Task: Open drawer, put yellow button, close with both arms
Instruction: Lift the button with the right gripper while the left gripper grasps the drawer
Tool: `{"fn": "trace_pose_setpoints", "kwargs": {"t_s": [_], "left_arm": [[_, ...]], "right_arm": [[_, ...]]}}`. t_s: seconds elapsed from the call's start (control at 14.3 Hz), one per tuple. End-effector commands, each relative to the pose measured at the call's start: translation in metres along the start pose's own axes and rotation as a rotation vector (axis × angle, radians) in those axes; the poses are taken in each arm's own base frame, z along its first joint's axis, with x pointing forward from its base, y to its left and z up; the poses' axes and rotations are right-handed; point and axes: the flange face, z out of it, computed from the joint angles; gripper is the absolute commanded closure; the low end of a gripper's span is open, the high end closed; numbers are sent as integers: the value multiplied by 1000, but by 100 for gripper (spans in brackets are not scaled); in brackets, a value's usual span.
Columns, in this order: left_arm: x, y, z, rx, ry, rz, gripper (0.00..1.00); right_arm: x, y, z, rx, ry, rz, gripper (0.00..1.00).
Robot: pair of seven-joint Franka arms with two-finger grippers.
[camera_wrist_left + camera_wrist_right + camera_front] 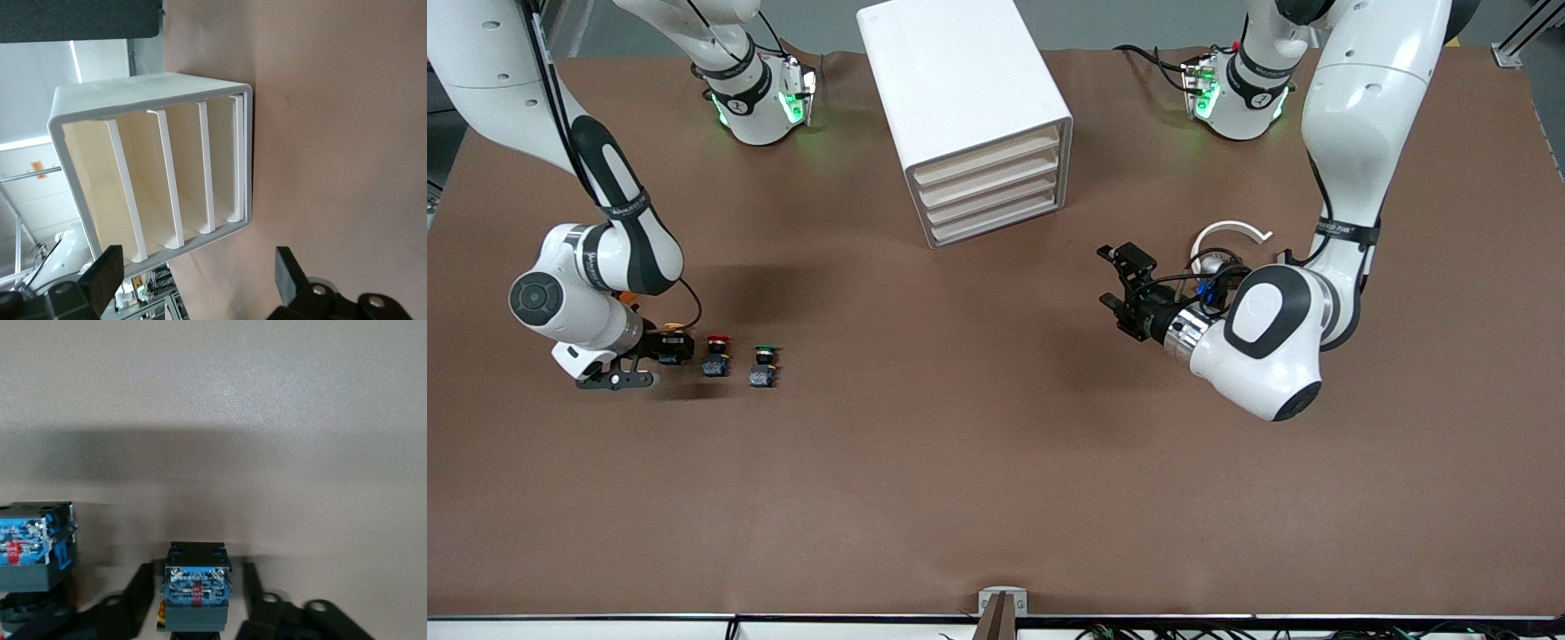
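Risk I see: right gripper closing on the yellow button may nudge the red button alongside; left gripper waits, fingers apart, facing the drawer.

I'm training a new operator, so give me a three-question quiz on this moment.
1. True or false: the top drawer of the cabinet is already pulled out.
2. Which button is the right gripper down at? A red, B green, C yellow.
3. Fill in: the gripper that hangs wide open over the table, pointed at the cabinet's drawer fronts, is the ___ gripper.

Key
1. False: all four drawer fronts sit flush in the cabinet.
2. C: the yellow button sits right at that gripper.
3. Left: the left gripper waits there and holds nothing.
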Motion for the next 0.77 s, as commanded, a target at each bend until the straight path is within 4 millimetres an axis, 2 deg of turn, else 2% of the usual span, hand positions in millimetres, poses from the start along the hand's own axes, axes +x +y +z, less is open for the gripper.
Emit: {"fn": "trace_pose_setpoints", "kwargs": {"t_s": [0.0, 0.14, 0.28, 0.35, 0.49, 0.56, 0.7], "left_arm": [[-1, 10, -1, 50, -39, -62, 0], [-5, 9, 7, 56, -28, -78, 0], [-8, 10, 10, 83, -48, -129, 0], [-9, 9, 10, 95, -61, -132, 0], [-11, 12, 15, 115, -70, -133, 0], [-16, 11, 24, 125, -63, -131, 0], [-20, 8, 32, 127, -49, -134, 0]], "right_arm": [[3, -2, -6, 13, 12, 10, 85], [6, -5, -19, 11, 13, 5, 85], [9, -18, -53, 7, -24, -14, 86], [11, -24, -78, 6, -61, -6, 86], [13, -51, -127, -9, -126, 32, 85], [10, -69, -152, -21, -146, 63, 85], [2, -104, -190, -46, -171, 113, 85]]}}
